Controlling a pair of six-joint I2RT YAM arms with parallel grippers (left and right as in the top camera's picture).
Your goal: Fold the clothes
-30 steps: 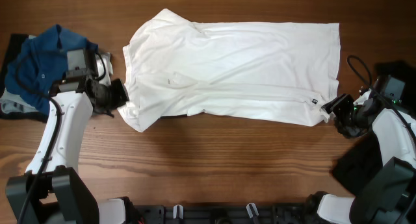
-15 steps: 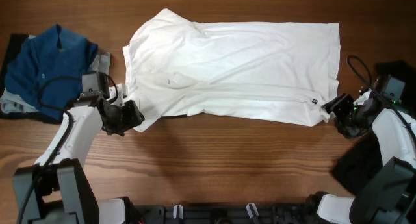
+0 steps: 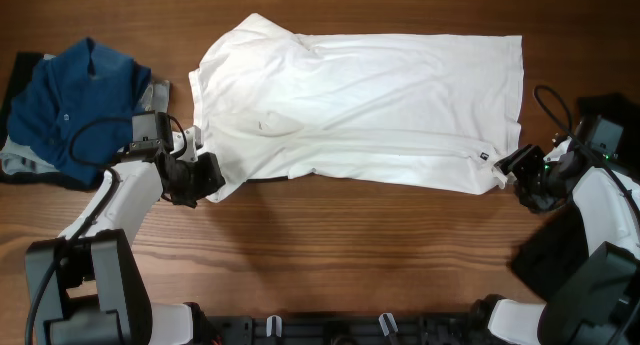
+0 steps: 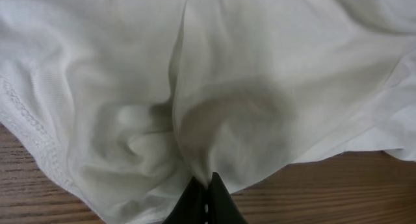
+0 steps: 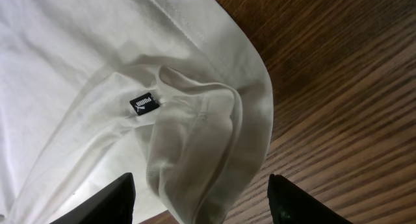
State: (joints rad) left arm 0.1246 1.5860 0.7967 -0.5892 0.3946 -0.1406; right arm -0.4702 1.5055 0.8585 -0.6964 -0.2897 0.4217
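White shirt lies spread out, lightly wrinkled.

Bare wooden surface open along the near edge, white shirt covering the far middle, blue clothes pile crowding far left, dark item at right edge.

The left arm and right arm have smooth white shells on black bases. Each ends in a black wrist block, the left claw and right claw both matte black. Thin black cables loop free. A green light glows on the right wrist.
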